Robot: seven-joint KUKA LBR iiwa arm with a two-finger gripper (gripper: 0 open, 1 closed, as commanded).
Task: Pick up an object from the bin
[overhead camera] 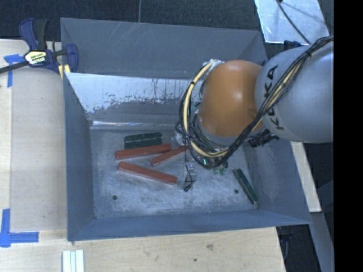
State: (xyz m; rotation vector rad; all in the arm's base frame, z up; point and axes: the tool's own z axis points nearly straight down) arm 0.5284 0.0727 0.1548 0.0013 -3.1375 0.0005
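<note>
My gripper [187,181] reaches down from under the arm's wrist to the bin floor near the middle. Its tip is right at the right end of a long red-brown bar [147,174] that lies flat and slanted; I cannot tell whether it touches the bar. A shorter red-brown bar [168,156] lies tilted just above it, its right end passing under the wrist. Another red-brown bar [143,151] lies to the left of that one.
A dark green bar [143,139] lies near the back wall, above the red ones. A second dark green bar [247,186] lies slanted by the right wall. The arm's wrist and cables cover the middle right of the bin.
</note>
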